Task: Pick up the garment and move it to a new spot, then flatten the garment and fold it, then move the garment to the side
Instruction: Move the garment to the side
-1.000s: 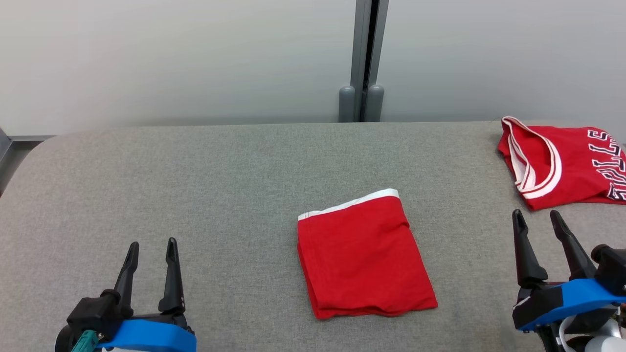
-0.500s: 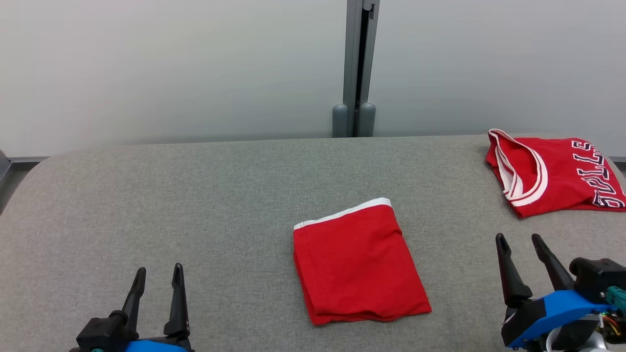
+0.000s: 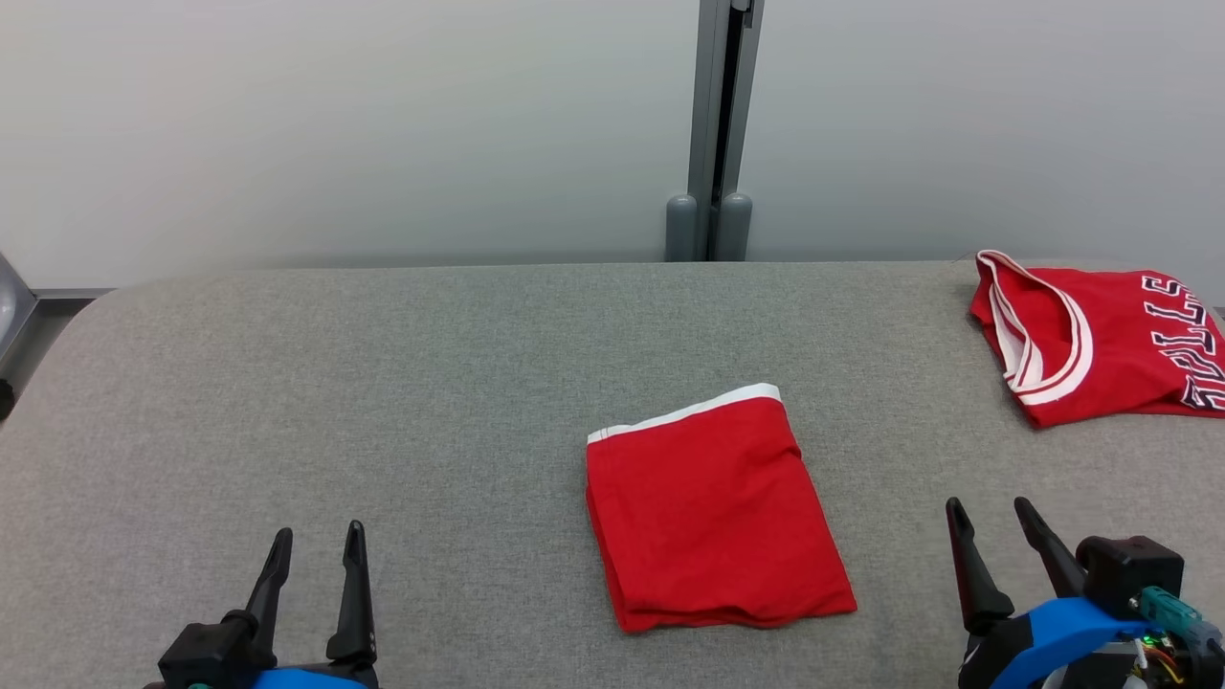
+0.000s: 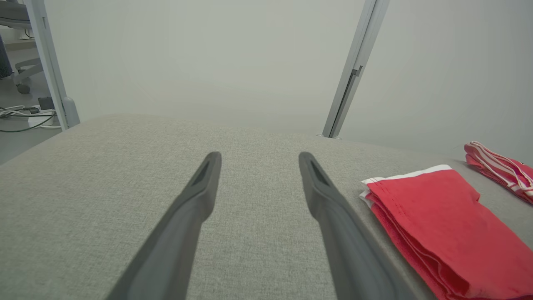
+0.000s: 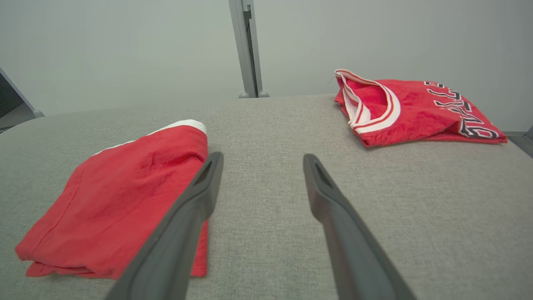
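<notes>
A red garment (image 3: 713,517) with a white band along its far edge lies folded in a neat rectangle on the middle of the grey padded table (image 3: 383,383). My left gripper (image 3: 319,531) is open at the lower left, well clear of the garment, which shows to its right (image 4: 449,225) past that gripper's (image 4: 260,156) bare fingers. My right gripper (image 3: 987,504) is open at the lower right, a short way off the garment's right edge. In the right wrist view the garment (image 5: 120,204) lies left of this gripper (image 5: 263,157). Nothing is held.
A second red piece, a jersey (image 3: 1091,335) with white trim and dark lettering, lies folded at the table's far right corner (image 5: 412,108). A grey partition post (image 3: 713,134) stands behind the table against a pale wall. The table's left end is rounded.
Both grippers have come down, the right one farther and a little leftward. The head view has shifted slightly. The garment and the jersey have not moved.
</notes>
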### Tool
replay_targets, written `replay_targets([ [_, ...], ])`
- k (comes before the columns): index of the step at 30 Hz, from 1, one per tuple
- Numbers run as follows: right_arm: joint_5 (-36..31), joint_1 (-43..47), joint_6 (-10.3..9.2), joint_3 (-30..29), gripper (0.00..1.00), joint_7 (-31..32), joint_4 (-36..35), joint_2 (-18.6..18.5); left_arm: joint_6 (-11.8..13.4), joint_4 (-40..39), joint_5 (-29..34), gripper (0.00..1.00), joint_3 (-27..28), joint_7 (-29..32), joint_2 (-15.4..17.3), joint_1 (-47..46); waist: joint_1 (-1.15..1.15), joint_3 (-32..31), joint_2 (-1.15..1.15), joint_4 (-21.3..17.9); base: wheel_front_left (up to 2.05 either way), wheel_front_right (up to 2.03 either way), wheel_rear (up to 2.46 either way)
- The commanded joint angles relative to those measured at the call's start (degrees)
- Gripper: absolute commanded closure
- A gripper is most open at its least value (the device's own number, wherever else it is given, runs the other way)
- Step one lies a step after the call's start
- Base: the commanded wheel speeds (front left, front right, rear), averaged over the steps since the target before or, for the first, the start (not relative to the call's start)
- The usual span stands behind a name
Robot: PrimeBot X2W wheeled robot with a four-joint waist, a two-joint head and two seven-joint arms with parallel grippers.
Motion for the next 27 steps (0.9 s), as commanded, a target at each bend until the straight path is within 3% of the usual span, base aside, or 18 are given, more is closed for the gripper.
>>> replay_targets([
  [1, -0.7, -0.3, 0.01, 0.5, 0.0, -1.0, 0.6, -0.1, 0.0, 0.1, 0.2, 0.0, 0.0, -0.2, 0.0, -0.6, 0.0, 0.1, -0.01, 0.1, 0.0, 0.0, 0.0],
  [18, -1.3, -2.7, 0.01, 2.4, 0.0, -0.4, 2.6, -0.1, -0.1, -1.0, 0.6, 0.0, 0.0, -0.2, -0.1, -1.7, 0.0, 1.8, -0.01, 1.2, 0.0, 0.0, 0.0],
  [22, -0.9, -7.1, 0.01, 5.9, 0.0, 3.8, 2.3, -0.1, -0.1, -1.9, 0.9, 0.0, 0.1, -0.2, -0.1, -2.4, 0.0, 3.1, -0.01, 1.7, 0.0, 0.0, 0.0],
  [27, 1.8, -14.5, 0.0, 11.3, 0.0, 15.5, 6.1, -2.0, -0.1, -2.8, 1.4, 0.0, -0.5, -0.2, -0.1, -3.6, 0.0, 5.0, -0.01, 3.3, 0.0, 0.0, 0.0],
])
